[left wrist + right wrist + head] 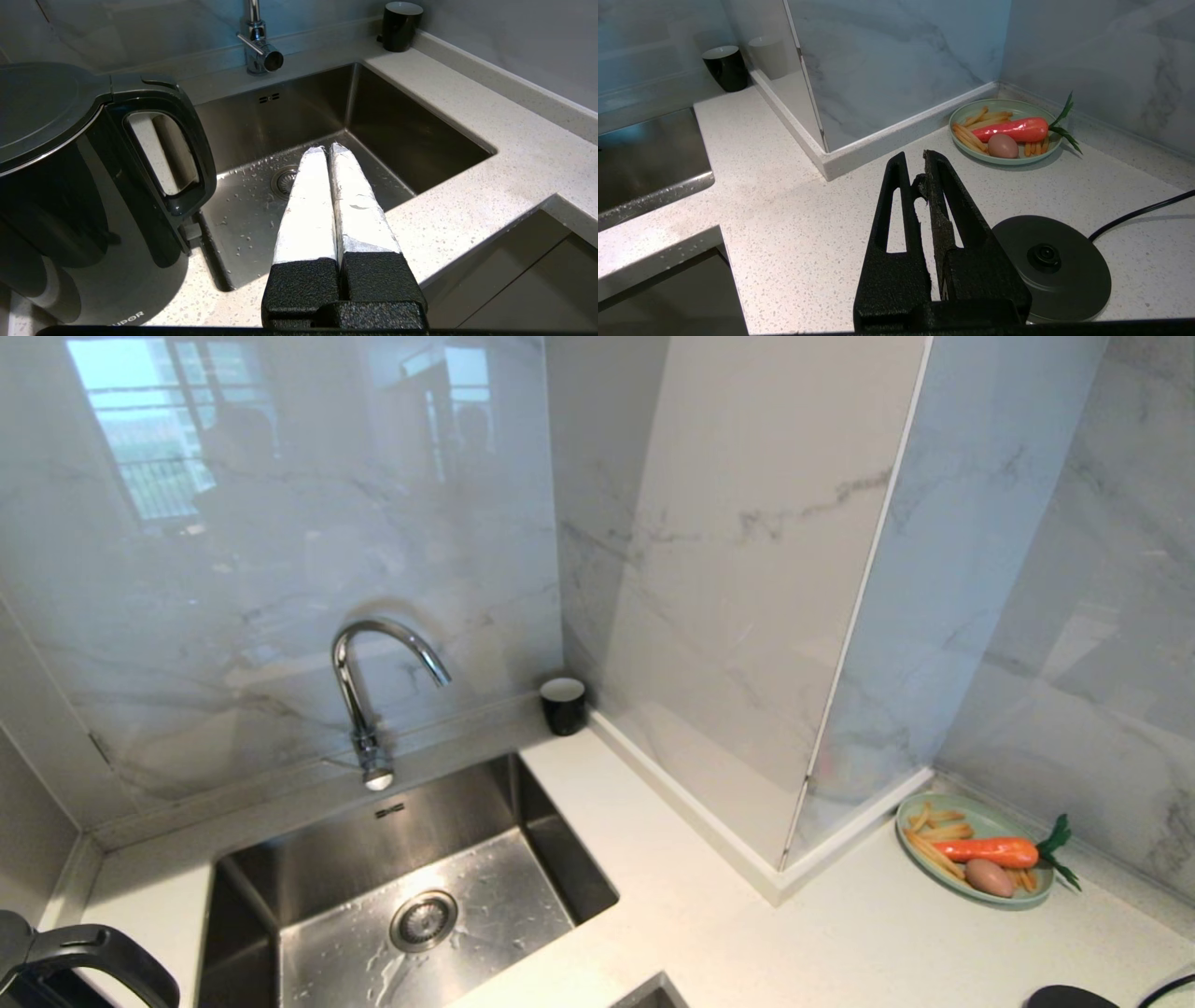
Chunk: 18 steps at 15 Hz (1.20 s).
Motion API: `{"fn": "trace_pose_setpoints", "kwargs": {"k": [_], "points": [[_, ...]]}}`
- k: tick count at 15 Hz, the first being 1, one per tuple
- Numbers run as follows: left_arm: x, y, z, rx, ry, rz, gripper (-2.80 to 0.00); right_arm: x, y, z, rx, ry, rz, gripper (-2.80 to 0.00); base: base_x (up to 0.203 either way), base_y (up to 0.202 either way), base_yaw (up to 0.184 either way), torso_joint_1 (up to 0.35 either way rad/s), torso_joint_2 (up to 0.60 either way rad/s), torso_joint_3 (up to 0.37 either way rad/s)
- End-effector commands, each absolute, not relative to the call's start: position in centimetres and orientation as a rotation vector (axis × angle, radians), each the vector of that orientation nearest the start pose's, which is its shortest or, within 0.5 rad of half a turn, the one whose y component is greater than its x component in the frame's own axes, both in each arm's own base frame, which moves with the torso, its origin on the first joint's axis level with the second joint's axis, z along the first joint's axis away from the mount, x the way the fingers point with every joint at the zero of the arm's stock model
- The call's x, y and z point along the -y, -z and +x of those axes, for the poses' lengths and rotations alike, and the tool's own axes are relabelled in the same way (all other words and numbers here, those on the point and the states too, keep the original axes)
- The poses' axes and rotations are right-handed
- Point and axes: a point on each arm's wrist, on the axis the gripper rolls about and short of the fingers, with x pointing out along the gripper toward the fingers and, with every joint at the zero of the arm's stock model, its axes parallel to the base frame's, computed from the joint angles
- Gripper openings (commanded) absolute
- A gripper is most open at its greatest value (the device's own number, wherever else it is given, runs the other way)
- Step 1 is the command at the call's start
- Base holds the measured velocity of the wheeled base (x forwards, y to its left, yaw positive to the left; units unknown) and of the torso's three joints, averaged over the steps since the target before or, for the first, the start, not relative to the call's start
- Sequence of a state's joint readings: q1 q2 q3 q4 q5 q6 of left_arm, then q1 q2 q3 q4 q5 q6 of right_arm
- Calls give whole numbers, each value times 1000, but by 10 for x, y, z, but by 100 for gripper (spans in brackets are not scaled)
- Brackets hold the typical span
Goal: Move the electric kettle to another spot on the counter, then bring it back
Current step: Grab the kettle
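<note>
Kettle-wise, the electric kettle (79, 196) is sitting on the white speckled worktop (490, 186) just left of the steel sink (299, 154), with its loop handle (187, 154) turned toward the basin. It's off its round power base (1052, 266), which is way over on the other side of the worktop, near the green plate (1004, 109) with the toy carrot and fries. Whether that counts as the "other spot" already or the start, I honestly can't tell.

The left hand (327, 151) is closed with nothing in it, padded fingers pressed together, hanging over the front edge of the sink, just beside the kettle but not touching. The right hand (915, 161) is closed and empty too, parked above the worktop next to the base.

Handling guess: rigid body, glossy and slippery, probably top-heavy if there's water in it, which I can't see. I wouldn't try the shiny body. The handle is the obvious grab, thick and with a big opening. The left hand would need to open first, then slide one finger through the loop and pinch near the top so the kettle doesn't swing.
</note>
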<state>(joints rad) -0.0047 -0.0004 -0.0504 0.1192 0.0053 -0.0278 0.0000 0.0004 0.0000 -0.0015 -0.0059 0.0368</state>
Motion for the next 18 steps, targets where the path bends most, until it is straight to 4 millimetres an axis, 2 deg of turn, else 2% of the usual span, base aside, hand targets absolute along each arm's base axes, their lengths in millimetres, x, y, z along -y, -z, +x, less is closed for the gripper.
{"fn": "trace_pose_setpoints", "kwargs": {"k": [1, 18], "points": [[0, -77, -27, -69, -2, -27, -280, 0, -76, -23, 0, 6, 37, -280, 0, 0, 0, 0, 0, 0], [0, -77, -27, -69, -2, -27, -280, 0, -76, -23, 0, 6, 37, -280, 0, 0, 0, 0, 0, 0]]}}
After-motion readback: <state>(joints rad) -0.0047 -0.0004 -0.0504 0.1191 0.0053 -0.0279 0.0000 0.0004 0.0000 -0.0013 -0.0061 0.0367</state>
